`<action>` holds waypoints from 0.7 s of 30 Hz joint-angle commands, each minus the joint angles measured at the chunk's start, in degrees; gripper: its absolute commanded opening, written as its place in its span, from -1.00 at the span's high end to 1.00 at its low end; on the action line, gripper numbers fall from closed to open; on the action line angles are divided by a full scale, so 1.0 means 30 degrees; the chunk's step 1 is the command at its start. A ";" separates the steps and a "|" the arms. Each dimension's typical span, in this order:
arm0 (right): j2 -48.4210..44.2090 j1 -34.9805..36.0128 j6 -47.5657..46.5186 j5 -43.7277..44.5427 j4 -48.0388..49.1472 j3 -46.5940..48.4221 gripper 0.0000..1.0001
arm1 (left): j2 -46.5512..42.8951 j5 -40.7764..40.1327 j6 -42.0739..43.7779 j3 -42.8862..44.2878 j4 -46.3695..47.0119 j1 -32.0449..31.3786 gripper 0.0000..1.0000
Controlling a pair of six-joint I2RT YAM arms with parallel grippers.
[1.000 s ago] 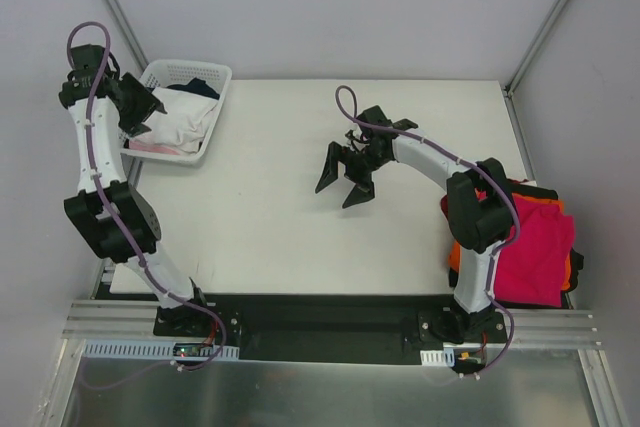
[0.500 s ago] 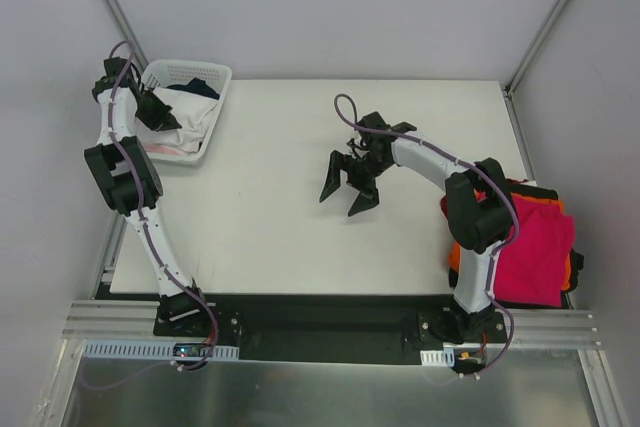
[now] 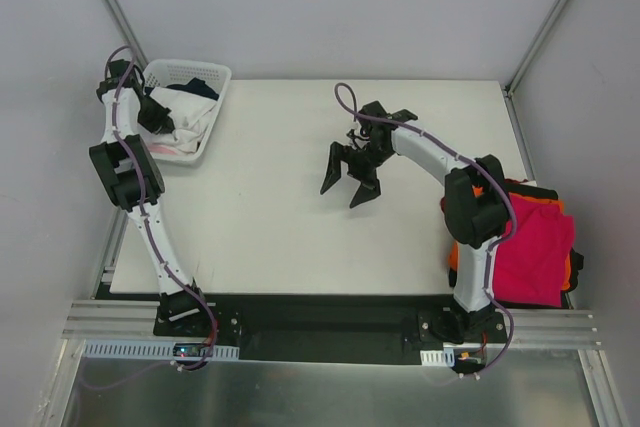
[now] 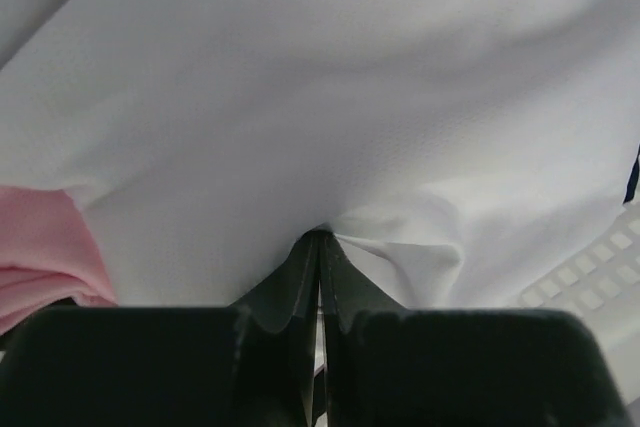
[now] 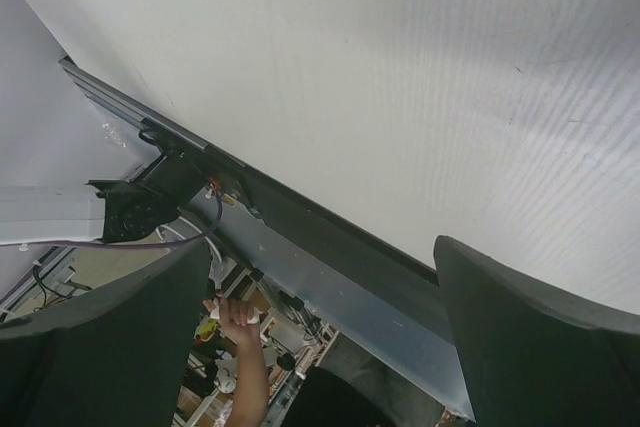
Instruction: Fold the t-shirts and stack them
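Note:
My left gripper reaches into the white lattice basket at the back left. It is shut on a fold of the white t-shirt. In the left wrist view the white t-shirt fills the frame and bunches at my closed gripper. A pale pink t-shirt lies beside it, and also shows at the basket's near rim. A navy t-shirt lies at the basket's back. My right gripper is open and empty over the table's middle. A magenta-red t-shirt tops a stack at the right edge.
The stack at the right holds orange cloth and black cloth under the magenta-red shirt. The white table spans the scene. The right wrist view shows the table top, its near edge and a person's hand below.
My left arm swung from above the basket's left side down into the basket and closed on the white t-shirt. My right gripper shifted only slightly over the table's middle.

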 commanded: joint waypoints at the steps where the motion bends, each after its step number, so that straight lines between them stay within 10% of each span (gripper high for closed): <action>1: -0.0373 -0.0230 -0.0391 0.0371 -0.1248 0.0262 -0.97 | -0.0057 -0.4372 -0.1149 0.1258 -0.0431 0.0158 1.00; 14: -0.1604 -0.0200 0.0312 0.0724 -0.0458 -0.1291 -0.96 | -0.1580 -0.5703 -0.2589 0.0291 -0.0142 0.0657 0.91; 21: -0.1370 0.0063 0.0605 0.0284 0.0069 -0.0853 -0.97 | -0.3423 -0.1480 -0.1619 -0.0820 0.1237 0.0130 -0.99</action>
